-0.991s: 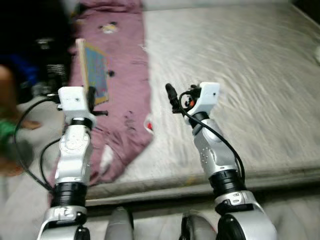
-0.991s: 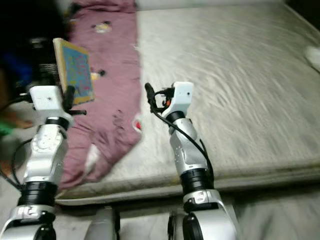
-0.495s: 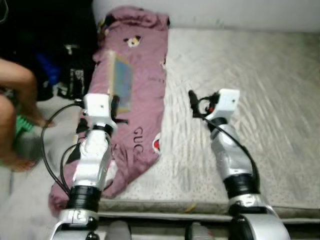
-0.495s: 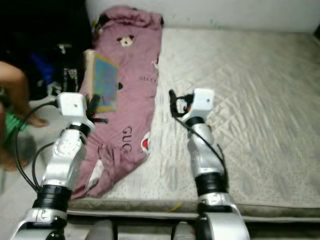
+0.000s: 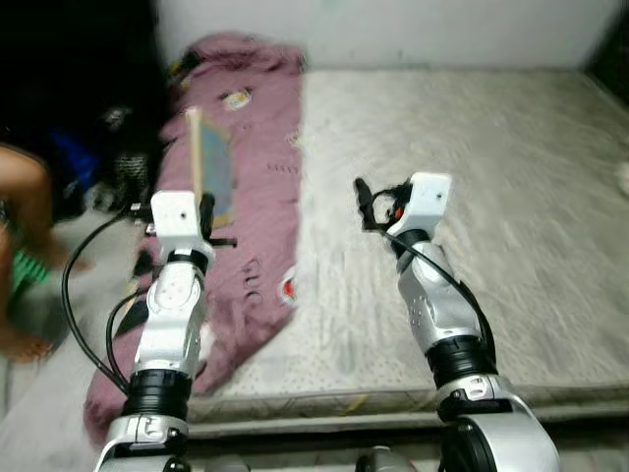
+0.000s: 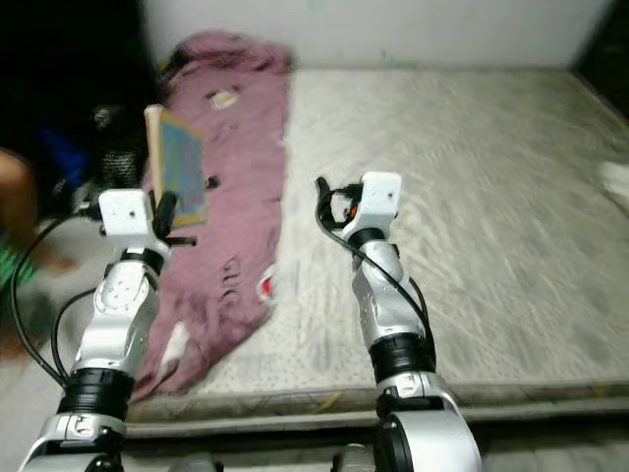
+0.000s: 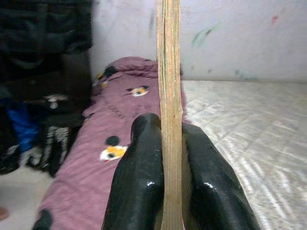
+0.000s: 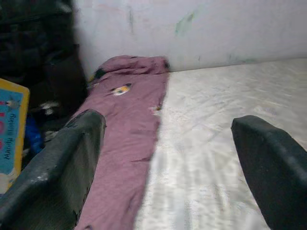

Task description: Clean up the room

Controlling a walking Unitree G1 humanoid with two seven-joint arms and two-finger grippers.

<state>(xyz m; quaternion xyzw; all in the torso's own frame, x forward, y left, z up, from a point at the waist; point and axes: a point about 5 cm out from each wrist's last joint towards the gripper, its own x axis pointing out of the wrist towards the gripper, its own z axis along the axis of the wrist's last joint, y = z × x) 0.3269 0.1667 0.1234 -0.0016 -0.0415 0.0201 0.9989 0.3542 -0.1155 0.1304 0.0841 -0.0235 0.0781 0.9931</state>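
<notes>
My left gripper [image 5: 203,208] is shut on a thin picture book [image 5: 212,169] with a blue cover, held upright and edge-on above a mauve blanket [image 5: 257,147] with cartoon prints. The left wrist view has the book's edge [image 7: 169,96] clamped between both black fingers [image 7: 139,182]. My right gripper [image 5: 360,194] is open and holds nothing, raised over the grey mattress [image 5: 491,177]; the right wrist view has its fingers [image 8: 57,167] spread wide, with the book's cover [image 8: 10,129] at the side.
The blanket runs along the mattress's left side and drapes over its front corner [image 5: 118,393]. A person's bare leg [image 5: 29,206] stands on the floor at far left beside dark clutter [image 5: 108,147]. A white wall [image 5: 393,29] backs the mattress.
The camera view has shifted and pulled back a little. The book stays clamped in my left gripper, now turned more edge-on. My right gripper remains open.
</notes>
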